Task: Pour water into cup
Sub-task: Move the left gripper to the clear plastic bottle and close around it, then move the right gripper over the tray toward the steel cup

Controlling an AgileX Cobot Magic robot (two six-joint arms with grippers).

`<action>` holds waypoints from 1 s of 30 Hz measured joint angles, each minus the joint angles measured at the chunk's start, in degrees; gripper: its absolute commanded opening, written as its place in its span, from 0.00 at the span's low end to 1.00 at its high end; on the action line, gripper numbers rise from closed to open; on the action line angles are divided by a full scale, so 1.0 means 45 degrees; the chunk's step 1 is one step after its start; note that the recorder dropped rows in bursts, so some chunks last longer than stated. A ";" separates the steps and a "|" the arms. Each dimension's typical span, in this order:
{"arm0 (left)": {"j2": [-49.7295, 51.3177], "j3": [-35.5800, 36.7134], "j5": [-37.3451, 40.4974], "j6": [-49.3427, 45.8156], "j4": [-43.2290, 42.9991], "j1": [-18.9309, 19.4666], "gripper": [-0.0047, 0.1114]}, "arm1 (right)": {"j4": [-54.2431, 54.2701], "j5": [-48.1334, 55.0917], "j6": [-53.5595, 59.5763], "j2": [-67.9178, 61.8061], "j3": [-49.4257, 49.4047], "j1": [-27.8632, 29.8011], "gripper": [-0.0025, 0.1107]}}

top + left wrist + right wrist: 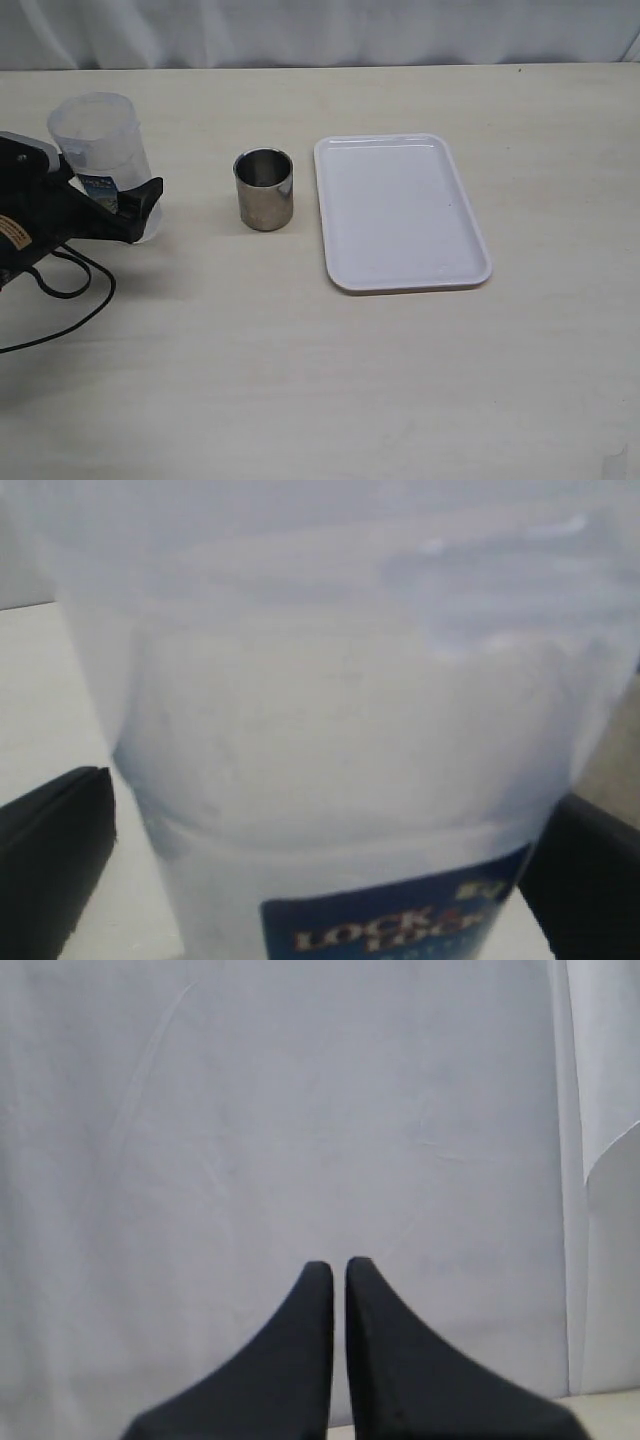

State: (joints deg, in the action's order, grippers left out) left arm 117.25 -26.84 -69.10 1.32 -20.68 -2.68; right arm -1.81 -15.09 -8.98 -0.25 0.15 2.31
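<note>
though near cup [264, 192], container [98, 138] between jaws

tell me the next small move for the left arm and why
Probably close the left end effector firmly on the plastic container: its fingers flank the container, but contact isn't clear in the left wrist view. The steel cup stands apart, awaiting the pour.

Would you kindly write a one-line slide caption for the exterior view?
Left gripper flanks the plastic container; the steel cup stands apart beside a white tray, pouring not yet begun.
</note>
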 measured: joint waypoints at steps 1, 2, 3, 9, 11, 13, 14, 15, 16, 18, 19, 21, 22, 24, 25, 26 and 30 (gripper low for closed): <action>0.0008 0.0000 0.0000 0.0000 -0.0022 0.0000 0.94 | 0.0000 -0.0029 -0.0032 0.0000 0.0000 0.0000 0.06; 0.0008 0.0000 0.0000 0.0000 -0.0022 0.0000 0.94 | 0.0000 -0.0050 -0.0097 0.0000 0.0000 0.0000 0.06; 0.0008 0.0000 0.0000 0.0000 -0.0022 0.0000 0.94 | 0.0000 -0.0074 -0.0119 0.0000 0.0000 0.0000 0.06; 0.0030 -0.0059 0.0000 0.0000 -0.0022 0.0000 0.94 | -0.0252 -0.0316 -0.0980 0.0000 0.0000 0.0000 0.06; 0.0030 -0.0059 0.0000 0.0026 -0.0022 0.0000 0.94 | -0.0861 -0.0563 -0.1682 0.0000 0.0000 0.0000 0.06; 0.0030 -0.0059 0.0000 0.0026 -0.0022 0.0000 0.94 | -0.1601 -0.0814 -0.2398 0.0000 0.0000 0.0000 0.06; 0.0030 -0.0059 0.0000 0.0026 -0.0022 0.0000 0.94 | -0.2076 -0.0966 -0.2822 0.0000 0.0000 0.0000 0.07; 0.0030 -0.0059 0.0000 0.0026 -0.0022 0.0000 0.94 | -0.2595 -0.1111 -0.3159 0.0000 0.0000 0.0000 0.09; 0.0030 -0.0059 0.0000 0.0026 -0.0022 0.0000 0.94 | -0.3092 -0.1305 -0.3568 0.0000 0.0000 0.0000 0.13; 0.0030 -0.0059 0.0000 0.0026 -0.0022 0.0000 0.90 | -0.3891 -0.1628 -0.4226 0.0000 0.0000 0.0000 0.20; 0.0030 -0.0059 0.0000 0.0026 -0.0022 0.0000 0.86 | -0.4185 -0.1738 -0.4485 0.0000 0.0000 0.0000 0.25; 0.0030 -0.0059 0.0000 0.0026 -0.0022 0.0000 0.75 | -0.4510 -0.1870 -0.4719 0.0000 0.0000 0.0000 0.37; 0.0030 -0.0059 0.0000 0.0026 -0.0022 0.0000 0.70 | -0.4568 -0.1896 -0.4799 0.0000 0.0000 0.0000 0.43; 0.0030 -0.0059 0.0000 0.0026 -0.0022 0.0000 0.59 | -0.4642 -0.1956 -0.4845 0.0000 0.0000 0.0000 0.53; 0.0030 -0.0059 0.0000 0.0050 -0.0070 0.0000 0.54 | -0.4669 -0.2050 -0.4869 0.0000 0.0000 0.0000 0.56; 0.0030 -0.0059 0.0000 0.0073 -0.0104 0.0000 0.47 | -0.4669 -0.2120 -0.4869 0.0000 0.0000 0.0000 0.59; 0.0030 -0.0059 -0.0031 0.0729 -0.0306 0.0000 0.04 | -0.4717 -0.2766 -0.4896 -0.0342 0.0000 0.0000 0.60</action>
State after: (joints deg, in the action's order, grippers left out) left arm 117.38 -27.10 -69.24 4.61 -22.05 -2.68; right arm -23.03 -27.54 -31.01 -1.79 0.15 2.31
